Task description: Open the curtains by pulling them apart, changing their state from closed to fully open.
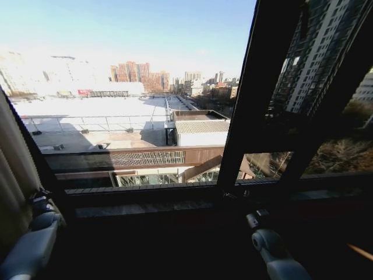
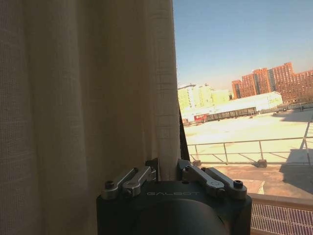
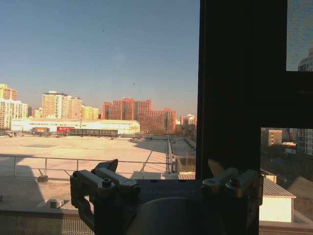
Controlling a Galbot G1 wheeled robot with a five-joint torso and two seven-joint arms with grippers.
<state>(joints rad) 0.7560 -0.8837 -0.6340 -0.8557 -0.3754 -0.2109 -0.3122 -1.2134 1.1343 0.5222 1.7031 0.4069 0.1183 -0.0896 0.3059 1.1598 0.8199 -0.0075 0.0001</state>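
- The left gripper (image 2: 167, 169), black with silver linkage arms, has its two fingers drawn close together on the free edge of the sheer cream pleated curtain (image 2: 88, 98); the fabric edge runs down between the fingers and is pinched there.
- In the left wrist view the curtain fills the side beyond the gripper as a wall of vertical folds, with the bare window glass (image 2: 244, 73) next to it giving onto a pale rooftop and red-brick towers.
- The head view places this gripper (image 1: 39, 201) low at the robot's far left, against the curtain (image 1: 14, 157), which is bunched into a narrow strip at the picture's left edge and cut off there.
- The right gripper (image 3: 166, 171) stands wide open and holds nothing; its fingers frame the dark vertical window frame (image 3: 234, 88) and the rooftop outside.
- In the head view the right arm's white-and-black wrist (image 1: 265, 239) sits low at right of centre under the dark window sill (image 1: 145, 207); the fingertips are lost in shadow there.
- The wide pane (image 1: 134, 76) between the two arms is uncovered.
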